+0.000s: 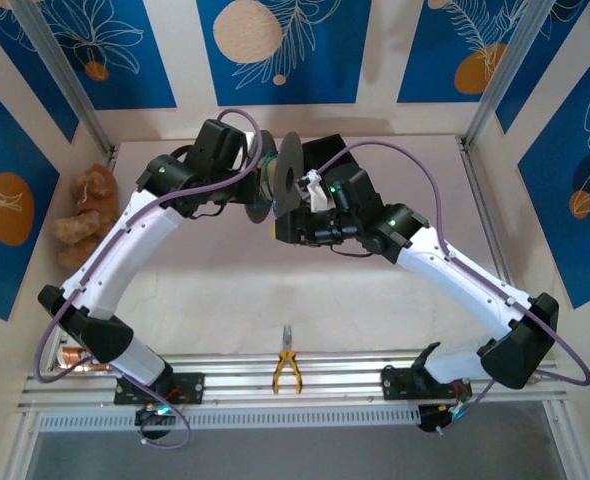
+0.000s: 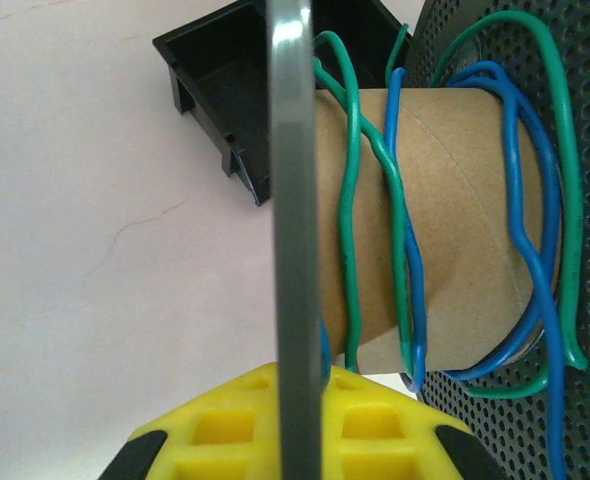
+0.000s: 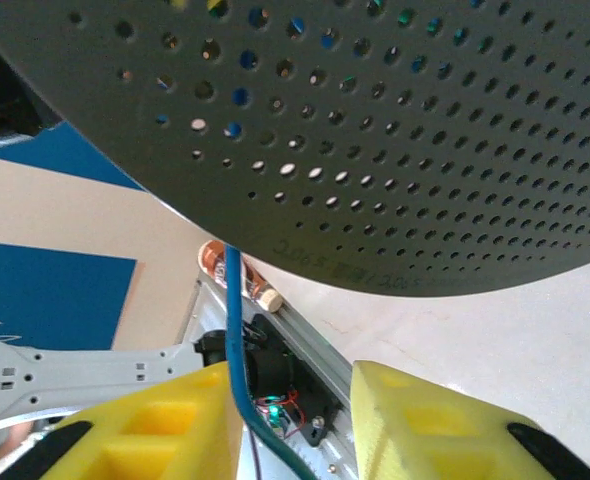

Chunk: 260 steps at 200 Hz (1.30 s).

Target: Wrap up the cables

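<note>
left fingers (image 2: 215,425) pinching spool rim (image 2: 293,250), cables (image 2: 351,240) round cardboard core (image 2: 455,250), black tray (image 2: 225,90) behind rim, right fingers (image 3: 155,440) spread, blue strand (image 3: 234,320) between

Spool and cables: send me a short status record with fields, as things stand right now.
spool: cardboard core between two perforated black flanges
wound: green cable and blue cable in loose turns on the core
left gripper: shut on one flange's edge
right gripper: open, blue cable passing between its fingers
spare tool: pliers on the near rail
</note>
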Tool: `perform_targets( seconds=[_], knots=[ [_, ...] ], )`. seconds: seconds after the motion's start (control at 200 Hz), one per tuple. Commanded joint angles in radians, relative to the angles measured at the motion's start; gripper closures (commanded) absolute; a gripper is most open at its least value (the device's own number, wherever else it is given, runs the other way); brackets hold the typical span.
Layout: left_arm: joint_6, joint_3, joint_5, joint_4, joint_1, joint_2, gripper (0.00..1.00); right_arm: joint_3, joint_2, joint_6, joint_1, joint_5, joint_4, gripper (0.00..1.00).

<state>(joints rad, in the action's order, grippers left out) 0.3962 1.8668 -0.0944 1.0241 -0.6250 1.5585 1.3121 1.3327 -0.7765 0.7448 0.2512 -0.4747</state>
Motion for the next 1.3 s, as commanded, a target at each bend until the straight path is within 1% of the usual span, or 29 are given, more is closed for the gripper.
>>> perform_targets(
  seconds=[0.0,0.125,0.18,0.22,0.25,0.345,0.47,0.565,0.655,0.765,0.835,0.975,1.075,1.161,1.296],
  knots=[
    [0.043,0.004,0.02,-0.131,0.019,-0.051,1.0,-0.03,-0.041,-0.03,-0.01,0.09,0.051,0.69],
    [0.056,-0.004,0.036,-0.141,0.025,-0.054,1.0,-0.049,-0.043,-0.031,-0.014,0.105,0.067,0.78],
    [0.068,-0.011,0.052,-0.153,0.031,-0.058,1.0,-0.059,-0.044,-0.032,-0.015,0.107,0.07,0.86],
    [0.08,-0.018,0.07,-0.165,0.04,-0.062,1.0,-0.069,-0.045,-0.032,-0.014,0.104,0.071,0.95],
    [0.093,-0.026,0.088,-0.182,0.048,-0.067,1.0,-0.077,-0.05,-0.032,-0.01,0.1,0.071,1.0],
    [0.141,-0.061,0.137,-0.235,0.079,-0.087,1.0,-0.116,-0.065,-0.02,0.007,0.055,0.066,1.0],
    [0.222,-0.117,0.236,-0.326,0.127,-0.117,1.0,-0.183,-0.083,0.003,0.034,-0.045,0.053,1.0],
    [0.289,-0.181,0.325,-0.412,0.166,-0.144,1.0,-0.243,-0.092,0.013,0.03,-0.132,0.05,1.0],
    [0.343,-0.23,0.406,-0.484,0.191,-0.164,1.0,-0.28,-0.09,0.017,0.016,-0.188,0.05,1.0],
    [0.394,-0.274,0.484,-0.551,0.21,-0.18,1.0,-0.29,-0.086,0.022,0.01,-0.252,0.041,1.0],
    [0.425,-0.304,0.525,-0.593,0.223,-0.188,1.0,-0.285,-0.084,0.029,0.008,-0.272,0.042,1.0],
    [0.411,-0.313,0.514,-0.576,0.228,-0.194,1.0,-0.264,-0.09,0.055,0.012,-0.236,0.075,1.0],
    [0.404,-0.32,0.51,-0.577,0.227,-0.194,1.0,-0.244,-0.098,0.072,0.016,-0.194,0.106,0.86],
    [0.4,-0.324,0.515,-0.579,0.226,-0.193,1.0,-0.218,-0.098,0.09,0.024,-0.179,0.11,0.76],
    [0.394,-0.322,0.521,-0.574,0.226,-0.195,1.0,-0.187,-0.097,0.106,0.025,-0.189,0.101,0.75]
  ],
)
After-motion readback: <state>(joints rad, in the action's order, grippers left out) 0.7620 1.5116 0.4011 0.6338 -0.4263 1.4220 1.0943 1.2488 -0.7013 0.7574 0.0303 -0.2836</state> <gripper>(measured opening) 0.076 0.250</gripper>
